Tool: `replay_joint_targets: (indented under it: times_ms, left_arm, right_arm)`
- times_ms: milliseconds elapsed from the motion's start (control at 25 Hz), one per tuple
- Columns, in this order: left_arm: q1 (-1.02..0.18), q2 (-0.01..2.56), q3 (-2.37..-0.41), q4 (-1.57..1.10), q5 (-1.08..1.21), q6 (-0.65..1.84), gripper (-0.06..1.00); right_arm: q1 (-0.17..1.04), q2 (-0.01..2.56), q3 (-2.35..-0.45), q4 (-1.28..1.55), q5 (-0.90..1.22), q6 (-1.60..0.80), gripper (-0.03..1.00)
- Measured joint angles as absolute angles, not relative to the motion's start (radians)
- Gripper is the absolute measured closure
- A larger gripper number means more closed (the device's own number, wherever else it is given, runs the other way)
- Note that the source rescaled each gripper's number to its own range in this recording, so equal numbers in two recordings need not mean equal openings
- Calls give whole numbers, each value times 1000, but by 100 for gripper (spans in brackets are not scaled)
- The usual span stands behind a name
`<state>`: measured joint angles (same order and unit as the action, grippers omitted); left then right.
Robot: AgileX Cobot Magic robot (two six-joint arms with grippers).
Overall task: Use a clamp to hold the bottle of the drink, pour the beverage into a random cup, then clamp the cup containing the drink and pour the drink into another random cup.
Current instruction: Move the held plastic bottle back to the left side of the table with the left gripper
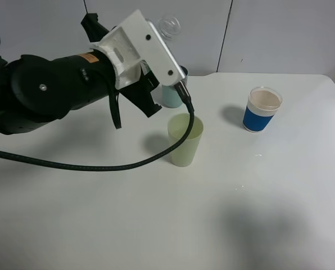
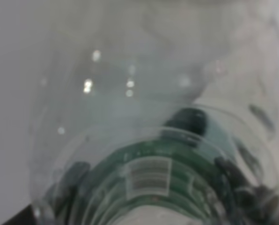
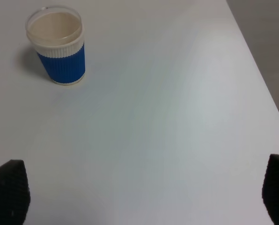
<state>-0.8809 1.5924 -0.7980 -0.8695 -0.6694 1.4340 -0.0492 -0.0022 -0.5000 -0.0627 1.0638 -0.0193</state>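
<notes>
We hold the bottle [image 1: 169, 26] in our left tool [image 1: 146, 85], off the desk [image 1: 156, 225].
The tool is clamped on the bottle's green-labelled body, above the pale yellow-green cup [image 1: 185, 140], which stands mid-desk. Our right tool [image 3: 142, 192] gapes wide and empty, well apart from the blue-banded cup [image 3: 60, 47].

the left gripper [image 1: 148, 84], jaws filled by the clear bottle [image 2: 144, 140], hangs in a crowded spot: the pale yellow-green cup [image 1: 185, 140] stands just below it, a teal cup [image 1: 171, 98] just beyond it, and a black cable [image 1: 72, 165] loops low beneath its arm. the right gripper [image 3: 142, 194], jaws wide apart, has bare white table [image 3: 177, 117] beneath and ahead, with the blue-banded cup [image 3: 60, 47] standing well ahead.
</notes>
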Motion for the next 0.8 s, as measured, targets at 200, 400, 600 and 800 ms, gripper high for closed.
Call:
replay_joint_targets:
  times_ms: [200,400,600,800]
  left_arm:
    - [-788,1538,-720,-621,-594,978,87]
    - [-675,1501,-615,-264,-588,461,87]
    - [-579,1499,-491,-78,-658,147,87]
    - [-520,1498,-390,-9,-782,53,87]
  right_arm:
    - [-49,-2,-500,-63,1064,-19,-3]
    - [-49,-2,-500,-63,1064,-19,-3]
    - [-49,-2,-500,-63,1064,-19,-3]
    - [-49,-2,-500,-63,1064,-19,-3]
